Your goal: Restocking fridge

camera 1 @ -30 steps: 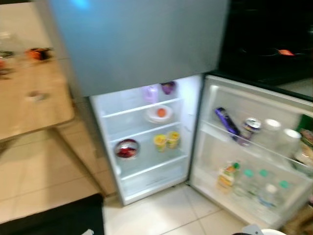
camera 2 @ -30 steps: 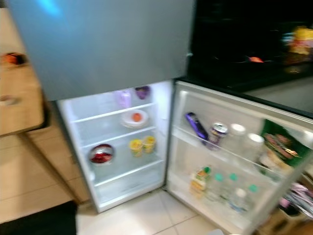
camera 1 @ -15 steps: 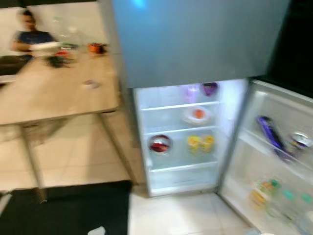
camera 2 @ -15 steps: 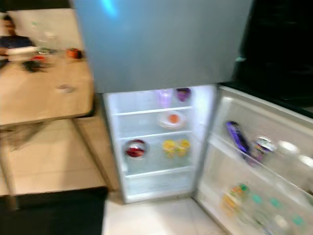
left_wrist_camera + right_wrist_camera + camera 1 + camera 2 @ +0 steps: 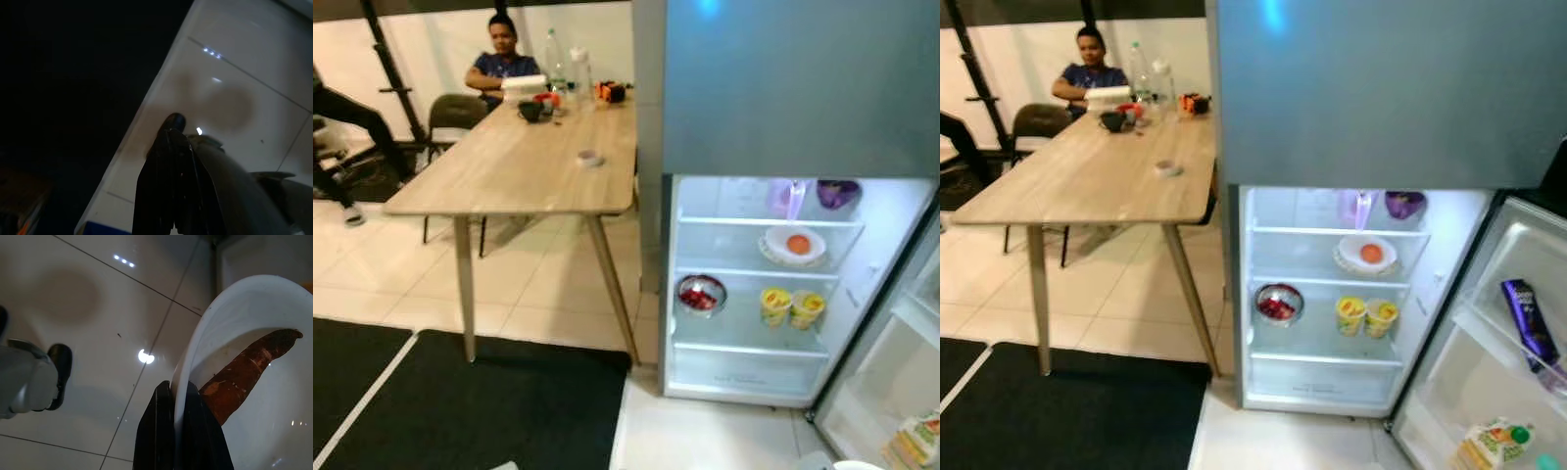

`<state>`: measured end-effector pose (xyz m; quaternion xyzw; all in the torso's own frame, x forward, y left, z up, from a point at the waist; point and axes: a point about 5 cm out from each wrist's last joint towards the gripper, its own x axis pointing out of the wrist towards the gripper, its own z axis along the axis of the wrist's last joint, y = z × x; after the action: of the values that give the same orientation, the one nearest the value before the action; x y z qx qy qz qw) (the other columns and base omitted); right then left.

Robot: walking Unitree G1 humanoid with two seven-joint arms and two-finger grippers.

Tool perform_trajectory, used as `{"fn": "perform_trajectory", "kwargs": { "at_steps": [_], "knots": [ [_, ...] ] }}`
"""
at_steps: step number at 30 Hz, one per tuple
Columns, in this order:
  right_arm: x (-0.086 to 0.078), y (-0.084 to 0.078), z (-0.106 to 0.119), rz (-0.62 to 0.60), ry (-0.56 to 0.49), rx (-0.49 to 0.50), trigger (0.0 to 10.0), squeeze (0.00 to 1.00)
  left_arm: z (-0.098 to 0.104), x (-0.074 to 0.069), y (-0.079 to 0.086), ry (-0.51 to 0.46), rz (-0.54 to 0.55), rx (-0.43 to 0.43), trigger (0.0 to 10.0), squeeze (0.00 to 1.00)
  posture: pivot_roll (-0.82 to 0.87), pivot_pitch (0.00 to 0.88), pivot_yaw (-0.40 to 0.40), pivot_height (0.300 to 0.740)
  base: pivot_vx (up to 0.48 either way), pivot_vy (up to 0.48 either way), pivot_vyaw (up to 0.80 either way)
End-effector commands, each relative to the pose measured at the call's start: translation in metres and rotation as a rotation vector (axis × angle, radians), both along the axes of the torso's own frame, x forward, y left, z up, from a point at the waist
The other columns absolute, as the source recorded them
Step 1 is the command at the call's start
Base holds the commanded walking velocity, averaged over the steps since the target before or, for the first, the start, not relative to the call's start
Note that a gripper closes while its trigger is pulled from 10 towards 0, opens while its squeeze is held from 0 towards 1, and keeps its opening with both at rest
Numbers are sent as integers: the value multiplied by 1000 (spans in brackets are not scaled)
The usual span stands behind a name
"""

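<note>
A: Where is the fridge and what is in it?
B: The fridge [image 5: 1361,294] stands open beside a wooden table [image 5: 1087,176]. Its lit shelves hold a purple bowl [image 5: 1404,204], a plate with an orange fruit [image 5: 1367,254], a bowl of red food [image 5: 1278,304] and two yellow cups [image 5: 1366,315]. The door rack holds a purple packet [image 5: 1526,321] and a juice carton [image 5: 1494,443].
A: And the grippers?
B: The right gripper [image 5: 178,431] pinches the rim of a white bowl [image 5: 234,338] with a reddish-brown piece [image 5: 244,374] of food inside, above the tiled floor [image 5: 98,293]. The left gripper [image 5: 171,191] hangs over floor and a dark mat, fingers pressed together.
A: Anyone nearby?
B: A person [image 5: 501,57] sits at the table's far end
</note>
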<state>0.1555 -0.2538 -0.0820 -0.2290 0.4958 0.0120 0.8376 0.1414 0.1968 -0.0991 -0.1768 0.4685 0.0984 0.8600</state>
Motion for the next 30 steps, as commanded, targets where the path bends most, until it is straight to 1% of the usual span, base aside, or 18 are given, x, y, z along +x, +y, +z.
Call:
{"fn": "perform_trajectory", "kwargs": {
  "at_steps": [1,6,11,18,30],
  "knots": [
    [2,-1,1,-2,-5,-13,10000,0,-1,-3,-1,7,13,-12,10000,0,-87,0,2,740,0,0,0],
    [0,-2,1,7,5,-39,10000,0,-1,-1,-2,0,11,-35,10000,0,-91,0,3,740,0,0,0],
    [-2,-2,0,10,10,-42,10000,0,-1,0,-4,-2,3,-41,10000,0,-92,0,3,740,0,0,0],
    [-4,-2,-1,11,15,-44,10000,0,-1,-2,-6,2,-21,-49,10000,0,-92,0,3,740,306,0,0],
    [-5,0,-2,11,19,-40,10000,0,-1,-3,-6,3,-41,-51,10000,0,-90,0,5,740,416,0,0]
  ]
}}
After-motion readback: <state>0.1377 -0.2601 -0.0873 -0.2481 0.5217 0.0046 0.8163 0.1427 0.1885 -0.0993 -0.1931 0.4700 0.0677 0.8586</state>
